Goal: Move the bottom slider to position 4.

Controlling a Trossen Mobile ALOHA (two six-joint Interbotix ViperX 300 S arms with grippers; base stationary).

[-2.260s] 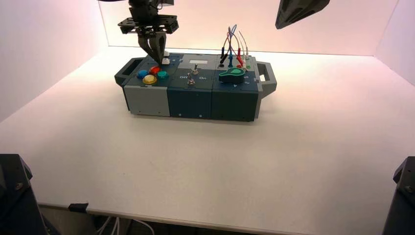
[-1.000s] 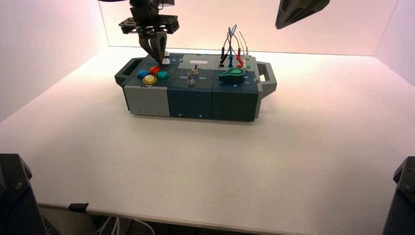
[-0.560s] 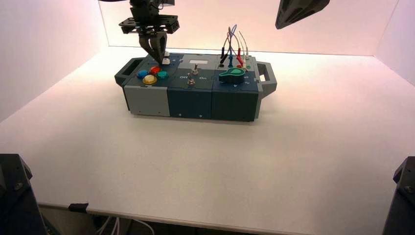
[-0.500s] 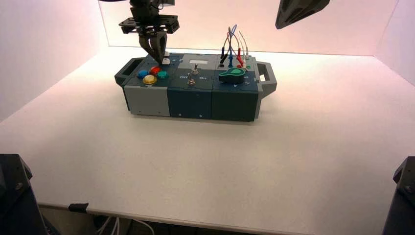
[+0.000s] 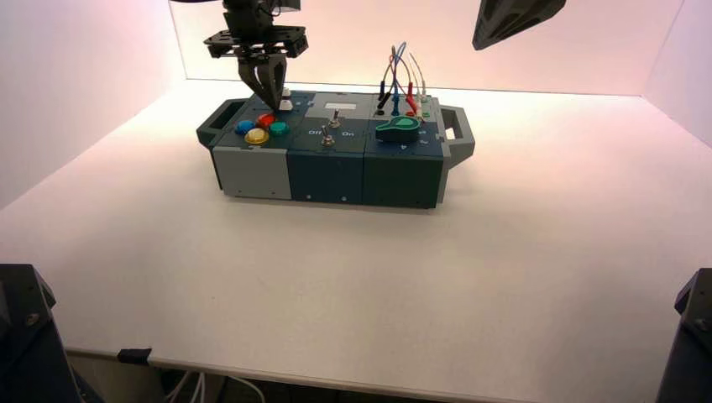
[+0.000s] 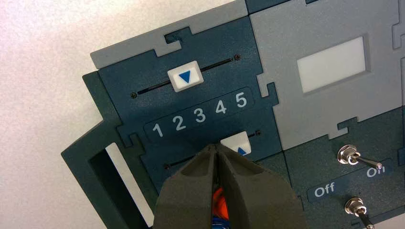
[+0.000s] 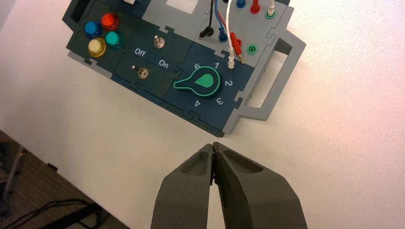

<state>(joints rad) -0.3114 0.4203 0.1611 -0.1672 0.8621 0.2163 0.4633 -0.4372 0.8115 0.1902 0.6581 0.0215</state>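
Note:
The bottom slider [image 6: 237, 141] is a white knob with a blue arrow, seen in the left wrist view about level with the digit 4 on the 1-to-5 scale [image 6: 199, 115]. My left gripper [image 6: 217, 147] is shut, and its joined tips rest against the knob's side towards the low numbers, hiding part of it. In the high view the left gripper [image 5: 270, 101] points down at the box's far left part, beside the white knob [image 5: 285, 105]. The right gripper [image 7: 213, 145] is shut on nothing and hangs above the table short of the box.
The top slider [image 6: 185, 76] sits near 3. Coloured round buttons [image 5: 261, 128] lie just in front of the left gripper. Two toggle switches [image 6: 353, 156] marked Off and On, a green knob [image 5: 396, 128] and plugged wires [image 5: 401, 80] lie to the right. The right arm [image 5: 512, 18] is raised at the back.
The left gripper has stayed at the same height at the slider. The white knob has stayed where it was, and the right arm has not moved.

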